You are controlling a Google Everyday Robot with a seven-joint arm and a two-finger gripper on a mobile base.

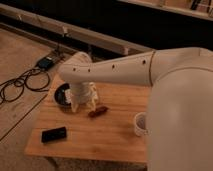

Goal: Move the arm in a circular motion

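The cream-white arm (150, 70) reaches from the right foreground across the wooden table (110, 135) toward the left. Its rounded elbow joint sits over the table's far left part. The ribbed white gripper (83, 102) hangs down from it, well above the tabletop. It is beside a dark bowl (62, 95) on its left and a small brown object (98, 111) on its right.
A black phone-like object (53, 134) lies at the table's front left. A white cup (140, 124) stands at the right, partly behind the arm. Black cables (20, 85) and a power box (46, 62) lie on the floor at left. A dark wall with a rail runs behind.
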